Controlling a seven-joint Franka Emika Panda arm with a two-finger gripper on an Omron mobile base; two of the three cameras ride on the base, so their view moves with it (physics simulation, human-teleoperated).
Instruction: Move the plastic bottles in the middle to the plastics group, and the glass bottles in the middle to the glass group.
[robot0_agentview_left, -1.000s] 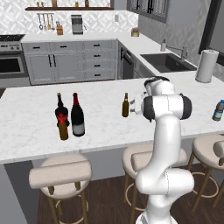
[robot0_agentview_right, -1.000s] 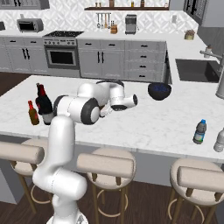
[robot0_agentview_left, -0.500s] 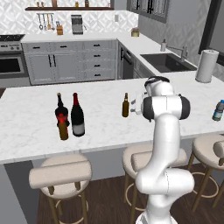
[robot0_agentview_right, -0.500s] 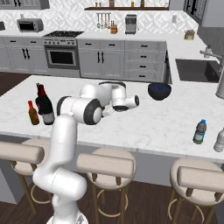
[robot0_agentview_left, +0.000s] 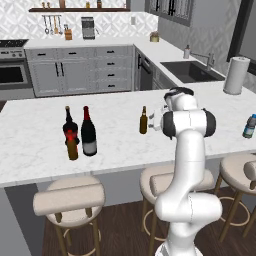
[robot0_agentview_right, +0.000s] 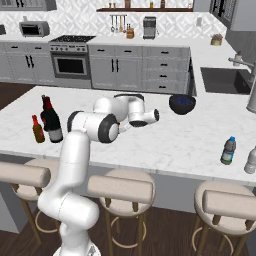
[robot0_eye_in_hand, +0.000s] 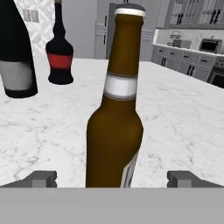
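On the white marble worktop (robot0_agentview_left: 115, 135), the arm is easing closer, bringing the tool (robot0_eye_in_hand: 111, 177), spread wide, astride the upright olive-brown beer bottle (robot0_eye_in_hand: 116, 109), ungripped, so closing comes next.

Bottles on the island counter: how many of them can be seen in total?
6. Left cluster: wine bottle, red-labelled bottle, amber bottle. Middle: beer bottle before the hand. Right end: plastic bottle and a clear bottle. More may be hidden behind the arm.

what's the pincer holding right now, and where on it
Nothing is held. The pincer is open, its tips apart on either side of the olive-brown beer bottle at its lower body, not touching it.
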